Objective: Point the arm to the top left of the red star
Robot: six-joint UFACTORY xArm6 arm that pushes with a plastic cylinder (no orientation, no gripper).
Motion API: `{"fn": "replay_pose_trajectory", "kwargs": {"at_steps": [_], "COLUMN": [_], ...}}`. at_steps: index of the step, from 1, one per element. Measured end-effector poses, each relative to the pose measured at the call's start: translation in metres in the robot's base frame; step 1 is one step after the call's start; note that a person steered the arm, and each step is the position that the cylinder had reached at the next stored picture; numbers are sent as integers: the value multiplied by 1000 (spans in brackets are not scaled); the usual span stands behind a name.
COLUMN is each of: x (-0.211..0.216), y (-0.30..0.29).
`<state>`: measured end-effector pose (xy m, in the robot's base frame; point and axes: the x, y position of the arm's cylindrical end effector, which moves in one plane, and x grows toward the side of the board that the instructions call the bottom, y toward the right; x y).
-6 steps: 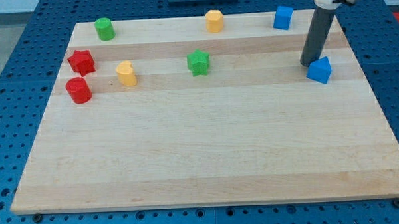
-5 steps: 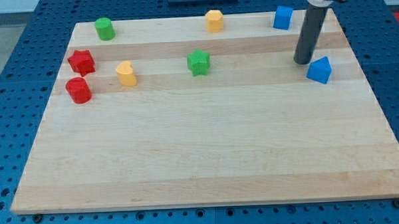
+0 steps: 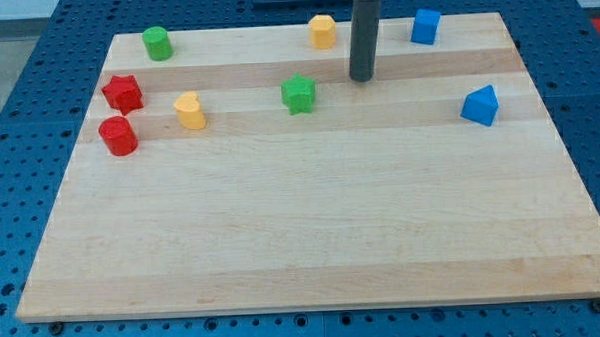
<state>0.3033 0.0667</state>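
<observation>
You saw my tip point(image 3: 361, 79) resting on the board point(image 3: 312, 238) in its upper middle part, to the right of the green star point(image 3: 298, 93) and slightly above it, and below and to the right of the yellow hexagon point(image 3: 322, 32). It touched no block. The rod rose straight up and left the view at the top edge. There were no fingers for you to check: the arm ended in the bare rod, which gripped nothing. The red star point(image 3: 122, 93) sat near the board's left edge, well apart from my tip, with the green star and the yellow heart point(image 3: 189, 110) lying between them. Just below the red star stood the red cylinder point(image 3: 118, 136), close to it but not touching. The yellow heart lay to the right of both red blocks. The green cylinder point(image 3: 157, 42) stood near the board's top left corner, above and to the right of the red star. The blue cube point(image 3: 426, 26) was by the top edge, to the right of the rod, and the blue wedge-like block point(image 3: 480, 105) lay alone toward the right edge.
</observation>
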Motion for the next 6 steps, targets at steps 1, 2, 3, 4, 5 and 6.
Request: {"fn": "replay_pose_trajectory", "kwargs": {"at_steps": [1, 2, 3, 4, 5, 6], "x": [-20, -27, -27, -27, -27, -26], "y": [-42, -113, -195, -268, -344, -370]}}
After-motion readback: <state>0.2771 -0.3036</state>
